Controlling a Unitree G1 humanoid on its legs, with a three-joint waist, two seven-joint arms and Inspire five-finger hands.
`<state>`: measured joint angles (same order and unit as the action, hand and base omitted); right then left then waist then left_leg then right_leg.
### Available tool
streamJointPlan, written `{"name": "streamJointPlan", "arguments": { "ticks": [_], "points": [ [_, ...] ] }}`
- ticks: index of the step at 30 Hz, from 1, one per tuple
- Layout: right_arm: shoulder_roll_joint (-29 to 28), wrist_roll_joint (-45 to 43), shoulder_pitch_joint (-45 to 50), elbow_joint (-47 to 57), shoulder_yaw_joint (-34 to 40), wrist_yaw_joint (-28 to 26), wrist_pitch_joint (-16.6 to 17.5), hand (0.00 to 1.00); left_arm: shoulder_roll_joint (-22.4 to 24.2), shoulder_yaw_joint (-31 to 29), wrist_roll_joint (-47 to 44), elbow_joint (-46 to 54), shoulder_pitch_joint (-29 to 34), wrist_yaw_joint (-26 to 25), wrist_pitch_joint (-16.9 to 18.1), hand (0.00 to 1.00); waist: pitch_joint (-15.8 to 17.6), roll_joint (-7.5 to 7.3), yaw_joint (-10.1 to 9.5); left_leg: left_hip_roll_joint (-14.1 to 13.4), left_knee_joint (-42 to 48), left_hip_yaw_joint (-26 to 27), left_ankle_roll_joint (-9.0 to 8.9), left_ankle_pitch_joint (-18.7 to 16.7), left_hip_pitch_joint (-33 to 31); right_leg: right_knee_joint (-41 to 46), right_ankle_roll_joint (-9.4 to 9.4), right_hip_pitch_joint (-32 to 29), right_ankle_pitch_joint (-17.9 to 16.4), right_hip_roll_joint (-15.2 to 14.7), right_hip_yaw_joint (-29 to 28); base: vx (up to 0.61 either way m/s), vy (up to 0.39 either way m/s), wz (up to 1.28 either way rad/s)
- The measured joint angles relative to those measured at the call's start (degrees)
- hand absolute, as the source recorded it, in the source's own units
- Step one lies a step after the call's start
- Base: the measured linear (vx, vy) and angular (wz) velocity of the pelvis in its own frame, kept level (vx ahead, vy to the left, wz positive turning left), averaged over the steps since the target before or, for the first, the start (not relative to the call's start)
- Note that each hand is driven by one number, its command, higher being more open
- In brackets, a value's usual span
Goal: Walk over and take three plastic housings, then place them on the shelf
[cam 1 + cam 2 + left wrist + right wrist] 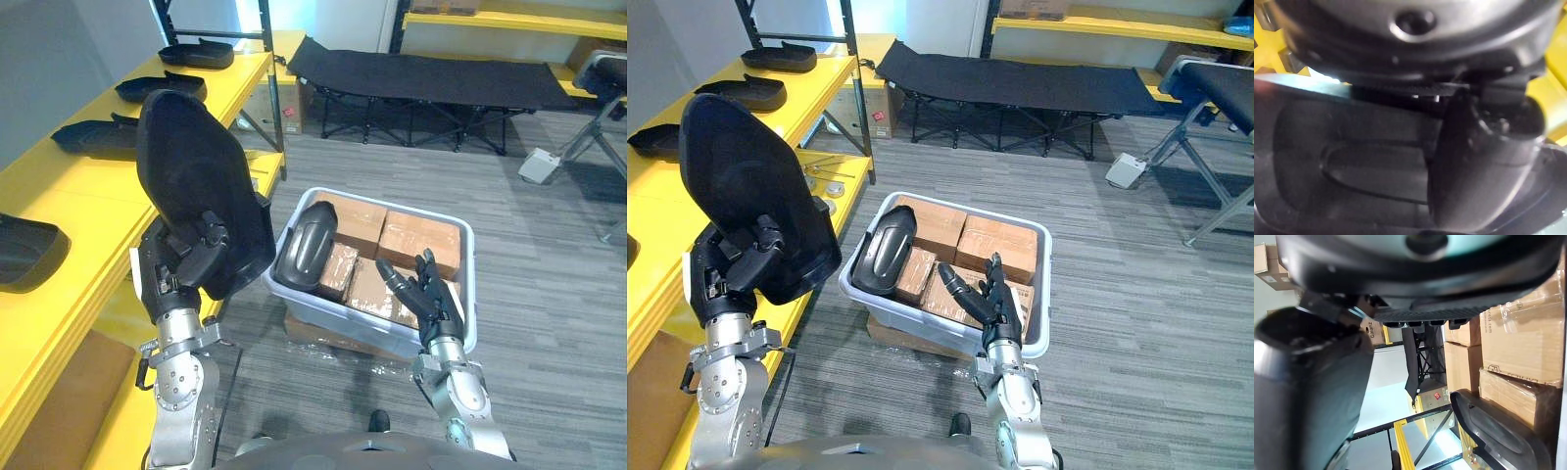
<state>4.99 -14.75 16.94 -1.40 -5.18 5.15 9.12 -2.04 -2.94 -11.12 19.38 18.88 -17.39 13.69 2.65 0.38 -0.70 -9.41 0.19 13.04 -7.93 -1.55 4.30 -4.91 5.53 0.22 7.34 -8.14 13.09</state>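
Near left: left hand [186, 259], fingers and thumb clamped on the lower edge of a black plastic housing [191, 176]. Held upright, broad end up, just beside the yellow shelf [98, 196] and clear of its top.

Near right: right hand [426, 294], fingers straight and spread, holding nothing, raised over the near rim of the grey bin [468, 284].

Centre: bin packed with cardboard boxes [416, 240]. Second housing [306, 245] leaning on edge at the bin's left end, against the boxes, well apart from the right hand.

Left, from near to far: four more housings [93, 137] lying flat in a row along the shelf top. Not clear which of these count toward the three.

Far: black folding cot [431, 78], no part in the task.

Step in hand, as judged: placing, with one housing lifted and carried but not yet set down.

Next move, as judged: swing of the left arm further left, over a bare yellow stretch between two of the resting housings; tilt from upright to flat; lowering until contact; only then release. Care needed to keep the broad upper end off its neighbours during the tilt. Afterwards, probably a reach into the bin's left end for the leaning housing.
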Motion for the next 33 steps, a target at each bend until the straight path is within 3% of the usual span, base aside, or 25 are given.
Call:
{"name": "streamJointPlan", "arguments": {
  "ticks": [5,10,15,18,23,27,29,30,31,33],
  "points": [
    [0.9,-0.2,-2.1,-0.1,-2.0,-0.1,0.0,1.0,0.4,-2.9,0.1,1.6,1.0,-2.0,0.0,0.0,0.2,0.19,-1.19,-0.1,1.5,-4.5,0.07,-0.2,-2.5,0.0,-0.21,1.2,-0.9,-0.2,4.6,0.01,-0.009,0.48],
    [1.9,0.9,-8.9,-4.4,-7.1,-0.9,0.0,1.0,3.7,-8.0,0.2,4.3,4.9,-3.6,0.1,0.0,0.6,0.69,-5.95,0.3,2.2,-11.1,-0.22,0.6,-4.2,0.3,-0.2,4.6,-0.9,-0.2,12.9,0.02,-0.012,0.61],
    [2.0,1.0,-16.2,-9.4,-12.5,-4.0,0.1,1.0,5.1,-16.2,0.0,4.5,9.3,-3.9,1.2,0.0,1.0,0.27,-11.09,2.6,2.0,-18.4,0.64,1.5,-6.2,0.3,0.82,7.5,-2.5,-1.6,20.2,-0.02,0.011,0.76],
    [1.7,0.9,-18.5,-11.5,-14.7,-5.5,0.2,1.0,6.7,-20.2,-0.2,5.4,12.7,-3.7,2.9,0.0,1.2,-0.31,-13.75,3.5,1.4,-21.7,0.19,1.9,-6.7,0.3,1.26,8.9,-3.6,-1.9,23.7,-0.03,-0.006,0.65],
    [1.8,1.3,-19.6,-12.2,-17.4,-7.2,0.2,1.0,8.8,-22.6,-2.2,6.5,16.2,-3.5,4.9,0.0,1.5,-0.91,-16.39,4.1,1.6,-24.7,0.09,2.6,-7.3,0.4,1.59,10.3,-4.4,-1.7,26.7,0.02,-0.024,0.34],
    [2.0,3.2,-19.8,-12.6,-18.0,-7.2,0.1,1.0,8.8,-22.6,-2.2,6.5,17.2,-0.7,5.1,0.0,2.0,-1.47,-16.53,4.5,1.8,-26.0,0.12,2.6,-7.7,0.4,1.37,11.0,-5.0,-1.7,28.2,0.0,-0.014,0.19],
    [2.1,3.2,-19.7,-12.5,-17.6,-7.0,0.0,1.0,8.7,-22.5,-2.2,6.5,17.4,1.3,5.1,0.0,2.9,-1.44,-15.85,4.8,1.6,-25.6,1.09,2.8,-8.4,2.1,1.67,11.3,-5.8,-2.6,30.0,0.0,0.002,0.26],
    [2.1,3.1,-19.4,-12.4,-17.3,-6.9,0.0,1.0,8.7,-22.4,-2.1,6.6,17.4,2.0,5.1,0.0,2.9,-1.48,-15.29,5.0,1.9,-24.7,1.58,2.9,-9.1,2.4,1.9,11.4,-6.0,-2.9,31.0,-0.01,0.037,0.97],
    [2.4,3.1,-17.8,-11.2,-15.2,-6.5,0.0,1.0,8.6,-21.5,-1.9,6.7,16.6,4.1,5.2,0.0,3.2,-1.65,-12.85,4.2,2.9,-18.9,3.55,4.0,-11.2,3.8,2.59,12.3,-6.5,-3.8,34.5,-0.01,0.057,1.11],
    [3.9,3.1,-16.4,-11.2,-12.6,-5.7,-0.1,1.0,8.6,-19.3,-1.8,6.7,15.7,6.1,5.8,0.0,3.7,-1.38,-13.16,4.4,2.3,-16.6,2.21,6.1,-10.8,5.8,2.81,12.3,-6.7,-5.5,35.5,0.03,0.146,0.78]
  ]
}}
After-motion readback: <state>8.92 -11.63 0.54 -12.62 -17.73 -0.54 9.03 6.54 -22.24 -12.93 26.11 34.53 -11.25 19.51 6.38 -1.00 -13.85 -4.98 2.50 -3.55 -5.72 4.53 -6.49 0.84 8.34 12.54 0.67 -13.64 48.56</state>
